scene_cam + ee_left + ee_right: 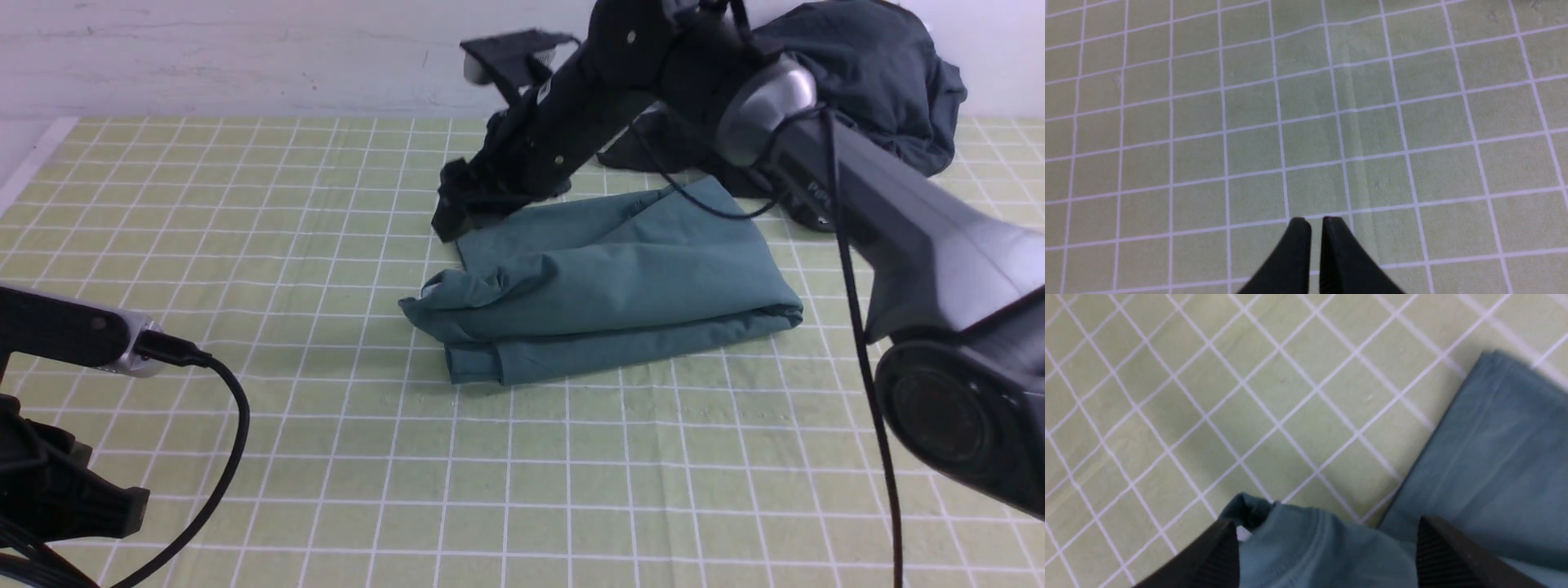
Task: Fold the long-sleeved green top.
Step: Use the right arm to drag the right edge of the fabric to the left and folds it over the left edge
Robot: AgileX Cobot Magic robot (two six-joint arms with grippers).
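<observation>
Green top (604, 286) lies folded in a thick bundle at mid-mat, just toward 1 o'clock of centre. Its long axis runs 8 to 2 o'clock in the front view, with the rumpled neck end and white label pointing to 9 and the rounded fold facing 6. Right gripper (1327, 524) sits at the bundle's 10 o'clock corner, jaws spread wide, cloth beneath them, nothing pinched. Left gripper (1316, 222) sits over the checked mat (286, 245) at 8 o'clock, jaws pressed together, empty. Dark clothes (865, 82) are heaped at 1 o'clock.
</observation>
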